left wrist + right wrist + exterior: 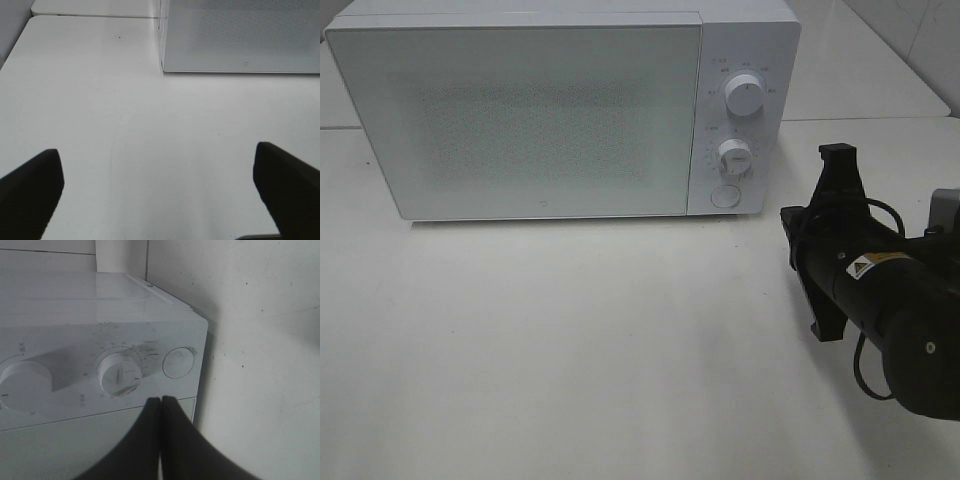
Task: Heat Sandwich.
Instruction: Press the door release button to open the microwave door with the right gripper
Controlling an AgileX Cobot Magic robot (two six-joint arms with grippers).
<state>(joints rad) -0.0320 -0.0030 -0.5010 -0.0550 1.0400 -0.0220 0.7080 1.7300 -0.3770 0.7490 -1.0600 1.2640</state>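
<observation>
Microwave [550, 110] is shut, no sandwich in sight so guessing it's inside, right gripper [161, 404] pinched closed on nothing by the round button [178, 362], left gripper [156, 152] spread wide in front of it, heating itself looks still to go.

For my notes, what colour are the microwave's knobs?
White knobs, matching the microwave body; clearest in the exterior high view.
</observation>
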